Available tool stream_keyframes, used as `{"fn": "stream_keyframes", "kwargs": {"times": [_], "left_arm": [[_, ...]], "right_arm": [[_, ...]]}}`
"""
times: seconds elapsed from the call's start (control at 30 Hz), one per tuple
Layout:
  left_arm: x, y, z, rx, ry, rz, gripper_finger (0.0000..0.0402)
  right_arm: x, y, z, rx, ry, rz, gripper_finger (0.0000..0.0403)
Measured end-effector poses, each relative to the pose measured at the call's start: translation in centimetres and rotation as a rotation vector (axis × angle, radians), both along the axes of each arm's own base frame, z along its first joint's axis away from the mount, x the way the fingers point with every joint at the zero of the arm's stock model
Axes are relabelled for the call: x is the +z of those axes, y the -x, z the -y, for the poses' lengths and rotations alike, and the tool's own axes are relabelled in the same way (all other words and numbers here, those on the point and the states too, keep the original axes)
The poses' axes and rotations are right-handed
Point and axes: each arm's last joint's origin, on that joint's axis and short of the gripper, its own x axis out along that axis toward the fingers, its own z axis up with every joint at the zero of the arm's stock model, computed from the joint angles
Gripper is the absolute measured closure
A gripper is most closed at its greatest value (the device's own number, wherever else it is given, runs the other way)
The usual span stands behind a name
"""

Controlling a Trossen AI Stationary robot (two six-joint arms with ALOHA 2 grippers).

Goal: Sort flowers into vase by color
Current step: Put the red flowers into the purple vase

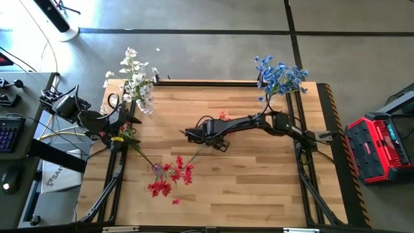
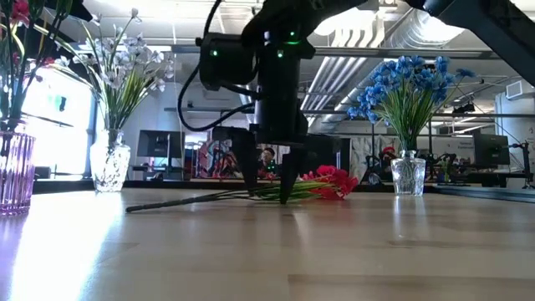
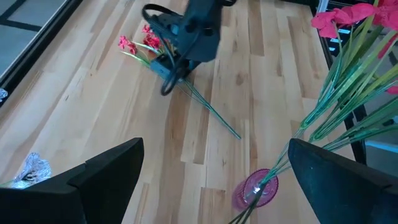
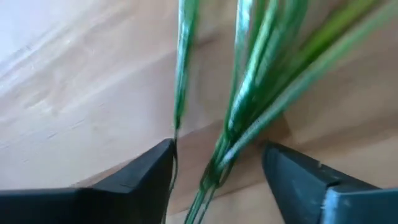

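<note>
A loose red flower sprig lies flat near the middle of the wooden bench, green stems trailing across it. The right pincer points straight down over the stems, fingers spread to either side of them, tips at the wood. The left pincer waits spread wide at the left edge, above a pink vase of red flowers. White flowers and blue flowers stand at the far corners.
</note>
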Motion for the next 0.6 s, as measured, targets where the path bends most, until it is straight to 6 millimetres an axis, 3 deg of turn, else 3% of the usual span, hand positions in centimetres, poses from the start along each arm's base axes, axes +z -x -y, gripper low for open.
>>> {"fn": "stream_keyframes", "kwargs": {"times": [0.3,0.47,0.6], "left_arm": [[0.0,0.0,-0.1,0.029,-0.02,0.013,0.0016],[0.1,0.0,-0.2,0.086,0.003,0.027,0.0016],[0.1,-0.1,-0.3,0.148,0.032,0.045,0.0016]], "right_arm": [[0.0,0.0,2.2,0.117,0.04,-0.025,0.0382],[0.8,-0.7,1.7,0.21,0.063,0.011,0.0383],[3.3,-1.8,0.1,0.305,0.162,0.057,0.0398]]}}
